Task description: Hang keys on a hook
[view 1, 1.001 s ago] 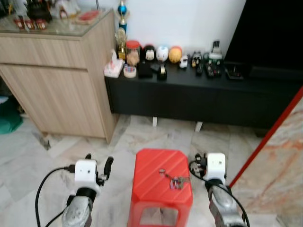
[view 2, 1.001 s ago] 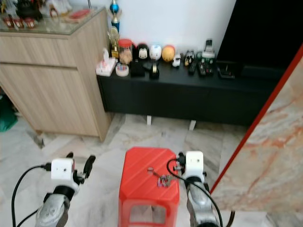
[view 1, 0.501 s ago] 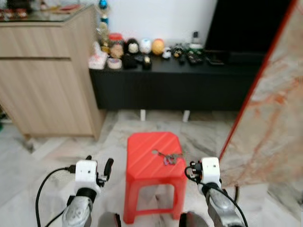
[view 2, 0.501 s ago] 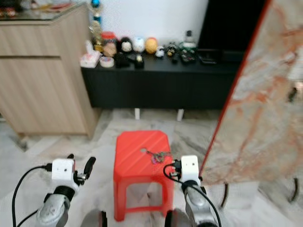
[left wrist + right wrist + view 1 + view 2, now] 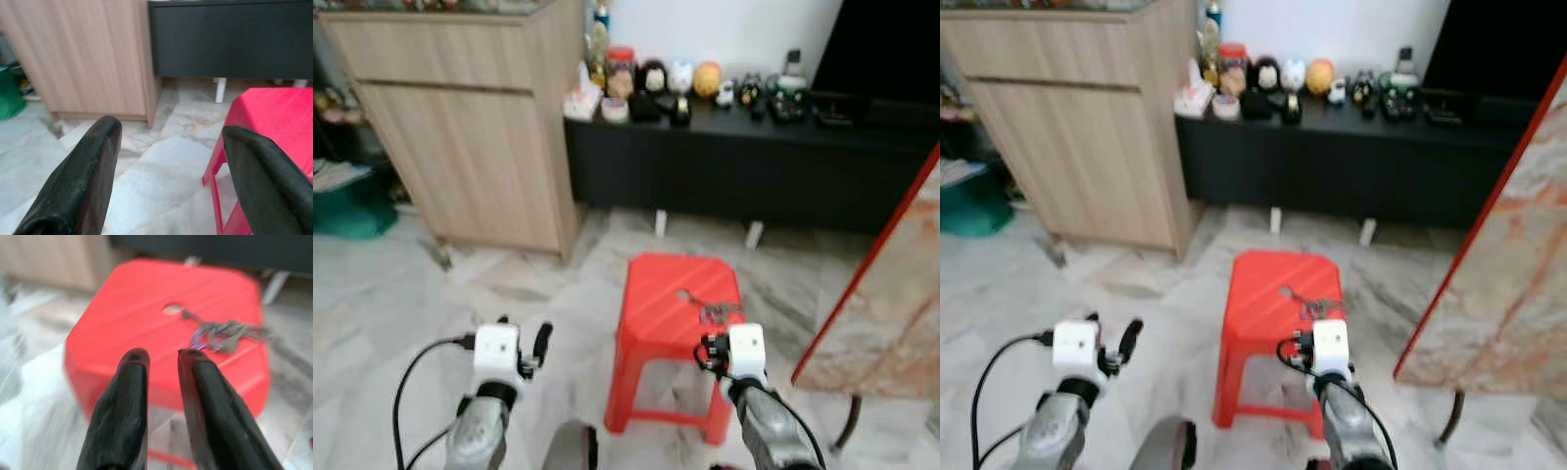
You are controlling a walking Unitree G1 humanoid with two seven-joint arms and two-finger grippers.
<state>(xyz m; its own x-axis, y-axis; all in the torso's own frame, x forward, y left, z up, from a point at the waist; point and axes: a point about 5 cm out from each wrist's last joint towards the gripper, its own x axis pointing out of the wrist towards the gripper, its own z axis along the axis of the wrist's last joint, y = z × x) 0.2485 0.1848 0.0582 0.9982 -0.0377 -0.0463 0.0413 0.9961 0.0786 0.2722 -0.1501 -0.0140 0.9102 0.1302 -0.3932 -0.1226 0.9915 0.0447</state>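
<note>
A bunch of keys (image 5: 710, 309) lies on top of a red plastic stool (image 5: 666, 313) on the marble floor in front of me. My right gripper (image 5: 161, 355) hovers just short of the stool's near edge, a little before the keys (image 5: 222, 333). Its fingers are almost together with only a narrow slit between them, and they hold nothing. My left gripper (image 5: 166, 132) hangs to the left of the stool (image 5: 274, 112) over the floor, with its fingers (image 5: 541, 341) wide apart and empty.
A light wooden cabinet (image 5: 480, 117) stands at the back left. A low black console (image 5: 744, 166) with figurines and remotes on top runs along the wall. A marble slab with a red edge (image 5: 891, 294) leans at the right. A green item (image 5: 352, 206) lies far left.
The whole picture has shifted, so the camera moved: the stool now sits right of centre with its legs in sight. The keys still lie on it. Both arms have moved lower and sideways.
</note>
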